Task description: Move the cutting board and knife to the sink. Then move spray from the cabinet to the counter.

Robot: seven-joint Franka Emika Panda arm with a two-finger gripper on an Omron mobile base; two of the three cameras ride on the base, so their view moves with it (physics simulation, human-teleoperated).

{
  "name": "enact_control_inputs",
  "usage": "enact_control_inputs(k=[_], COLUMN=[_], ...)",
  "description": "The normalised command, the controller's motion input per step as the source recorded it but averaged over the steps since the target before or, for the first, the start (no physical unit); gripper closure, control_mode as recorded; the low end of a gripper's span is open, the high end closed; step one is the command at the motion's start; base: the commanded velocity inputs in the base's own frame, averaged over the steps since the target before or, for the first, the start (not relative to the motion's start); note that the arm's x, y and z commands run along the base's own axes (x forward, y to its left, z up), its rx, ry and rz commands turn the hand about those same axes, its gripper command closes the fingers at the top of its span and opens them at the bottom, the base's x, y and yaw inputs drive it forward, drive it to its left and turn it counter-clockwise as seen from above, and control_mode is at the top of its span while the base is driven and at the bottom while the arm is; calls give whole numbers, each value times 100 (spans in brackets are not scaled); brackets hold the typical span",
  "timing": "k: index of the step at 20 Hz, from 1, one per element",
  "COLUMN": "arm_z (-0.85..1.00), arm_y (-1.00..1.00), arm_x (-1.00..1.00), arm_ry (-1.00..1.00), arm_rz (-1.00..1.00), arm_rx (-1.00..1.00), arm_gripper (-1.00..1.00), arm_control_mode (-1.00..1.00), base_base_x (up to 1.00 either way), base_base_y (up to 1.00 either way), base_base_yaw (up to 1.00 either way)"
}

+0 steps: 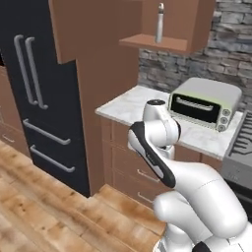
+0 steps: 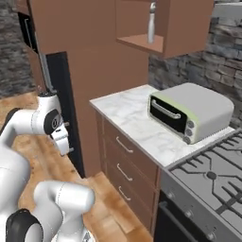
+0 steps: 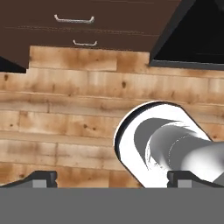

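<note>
The spray (image 1: 160, 22) (image 2: 151, 22) stands upright on the shelf of the open wall cabinet (image 1: 157, 43) (image 2: 142, 43), high above the counter (image 1: 129, 107) (image 2: 132, 120). My gripper (image 2: 66, 147) (image 3: 113, 179) hangs low to the left of the counter, pointing down at the wooden floor. Its fingers are wide open with nothing between them. It is far below and left of the spray. The cutting board, the knife and the sink are out of view.
A toaster oven (image 1: 204, 103) (image 2: 189, 111) sits on the counter next to the gas stove (image 2: 212, 175). Brown drawers (image 2: 125, 163) run under the counter. A black fridge (image 1: 42, 93) stands left of a tall brown panel. Open wooden floor (image 1: 44, 211) lies in front.
</note>
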Motion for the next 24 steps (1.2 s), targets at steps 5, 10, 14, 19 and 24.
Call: enact_control_inputs(k=[5, 10, 14, 19, 24], arm_z=[0, 0, 0, 0, 0], arm_y=[0, 0, 0, 0, 0], arm_x=[0, 0, 0, 0, 0], arm_ry=[0, 0, 0, 0, 0], arm_rz=[0, 0, 0, 0, 0], arm_rx=[0, 0, 0, 0, 0], arm_gripper=[-100, -100, -100, -100, -100], arm_control_mode=[100, 100, 100, 100, 100], base_base_x=[76, 71, 70, 64, 60], base_base_y=[2, 7, 25, 29, 37], base_base_yaw=[-44, -44, -39, -31, -25])
